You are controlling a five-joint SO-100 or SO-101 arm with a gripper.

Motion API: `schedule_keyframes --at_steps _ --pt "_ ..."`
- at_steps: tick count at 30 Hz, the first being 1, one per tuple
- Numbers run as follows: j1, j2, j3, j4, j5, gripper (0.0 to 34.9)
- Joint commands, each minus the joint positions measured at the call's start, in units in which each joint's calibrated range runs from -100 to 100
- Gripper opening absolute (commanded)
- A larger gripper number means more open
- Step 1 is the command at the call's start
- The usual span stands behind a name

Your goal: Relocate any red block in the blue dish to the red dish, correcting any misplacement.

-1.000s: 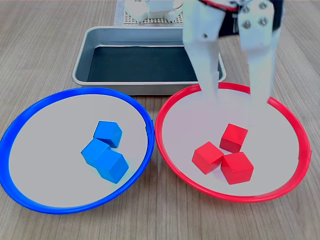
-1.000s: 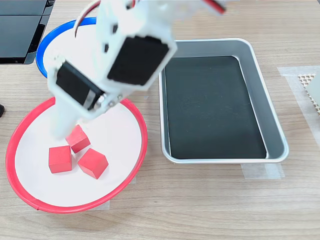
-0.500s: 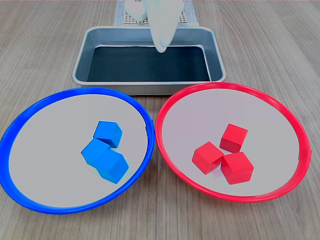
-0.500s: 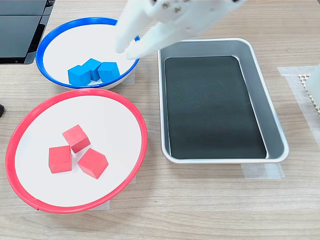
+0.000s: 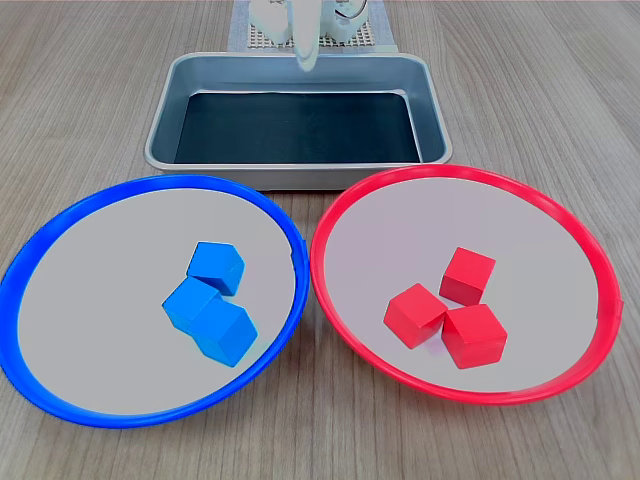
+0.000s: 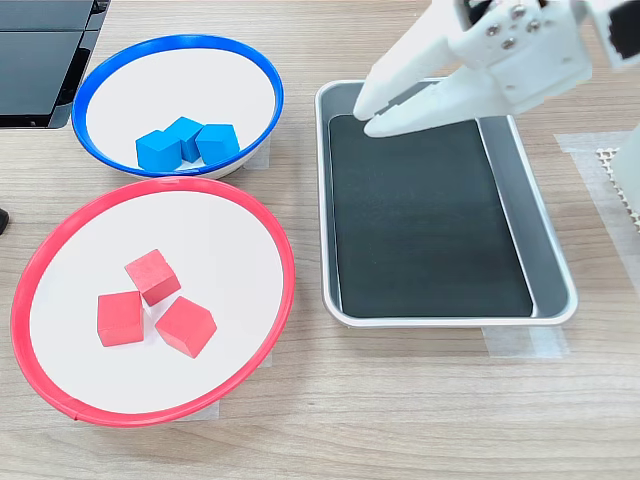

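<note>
Raised gripper [image 6: 372, 113] (white) slightly parted, holding nothing.

Robot lab bench, wood-grain table [image 5: 560, 90], taped-down tray [image 6: 548, 250]

No text, label, brand, number or sign can be read in either exterior view.
</note>
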Motion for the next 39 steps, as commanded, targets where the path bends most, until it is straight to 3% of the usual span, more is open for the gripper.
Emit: schedule_keyframes --at_steps 1,18,39 --pt "-0.24 -8.51 5.94 1.18 -0.29 0.4" --pt "-0.05 -25.57 19.51 5.56 -1.03 0.4" --pt "-0.71 -31.29 20.69 10.10 -2.93 0.4"
